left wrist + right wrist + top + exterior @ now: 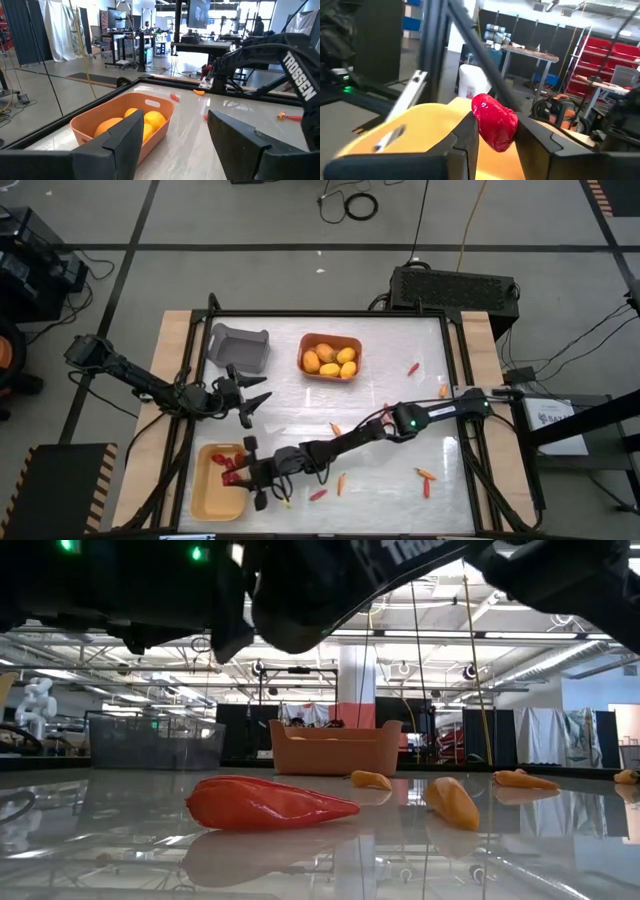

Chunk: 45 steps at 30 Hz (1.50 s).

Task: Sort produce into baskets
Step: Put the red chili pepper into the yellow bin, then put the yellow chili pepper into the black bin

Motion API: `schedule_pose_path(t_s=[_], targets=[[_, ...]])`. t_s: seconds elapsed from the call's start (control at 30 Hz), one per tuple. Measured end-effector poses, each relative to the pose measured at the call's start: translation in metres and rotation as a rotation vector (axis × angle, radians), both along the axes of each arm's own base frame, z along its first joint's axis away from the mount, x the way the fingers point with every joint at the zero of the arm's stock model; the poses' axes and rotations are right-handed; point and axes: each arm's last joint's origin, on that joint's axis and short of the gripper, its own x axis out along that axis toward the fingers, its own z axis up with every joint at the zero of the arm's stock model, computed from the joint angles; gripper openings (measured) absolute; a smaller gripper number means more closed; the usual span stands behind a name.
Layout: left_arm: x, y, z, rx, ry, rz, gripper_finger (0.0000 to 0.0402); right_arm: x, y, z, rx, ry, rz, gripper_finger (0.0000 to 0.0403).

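Note:
My right gripper (254, 476) reaches across the table to the near left and is shut on a small red berry (495, 122), at the right rim of the pale yellow basket (212, 492). A few more red berries (229, 465) lie in that basket. The orange basket (330, 357) at the far middle holds several yellow fruits (150, 120). The grey basket (240, 347) stands to its left. My left gripper (252, 402) hangs open by the table's left side, pointing toward the orange basket (125, 125), with nothing between its fingers. My right gripper pinches the red berry's two sides (481, 120) between its two fingers. The fingers come about level from the table's right side. The berry is lifted clear, with the yellow basket's floor (420, 130) beyond and below it.
Small orange and red peppers lie loose on the table: one near the front (318, 494), one beside it (340, 483), two at the near right (426, 474), one mid-table (336, 428), two at the far right (413, 368). The low view shows one close up (265, 803).

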Motion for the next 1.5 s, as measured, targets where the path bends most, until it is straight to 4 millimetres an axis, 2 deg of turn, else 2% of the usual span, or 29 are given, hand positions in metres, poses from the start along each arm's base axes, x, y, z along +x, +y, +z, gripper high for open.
schedule_pose_path(t_s=[0.3,0.7,0.83,1.0,1.23,1.5], targets=[[0.000,0.000,0.000,0.000,0.000,0.000,0.0228,0.010,-0.032,-0.006,0.125,0.067,-0.044,0.0111],[0.000,0.000,0.000,0.006,0.002,0.000,0.0228,0.010,-0.033,-0.006,0.122,0.068,-0.022,0.0202],[0.000,0.000,0.000,0.005,0.002,0.000,0.0228,0.009,-0.030,-0.003,0.117,0.086,-0.020,0.0217],[0.000,0.000,0.001,-0.001,-0.006,-0.001,0.0228,0.005,-0.022,0.011,0.110,0.144,-0.010,0.0222],[0.000,0.000,0.000,0.008,0.003,0.001,0.0228,-0.011,-0.017,0.037,0.090,0.477,-0.022,0.0222],[0.000,0.000,0.000,0.009,0.005,0.001,0.0228,-0.058,-0.022,0.079,0.117,0.931,-0.121,0.0222]])
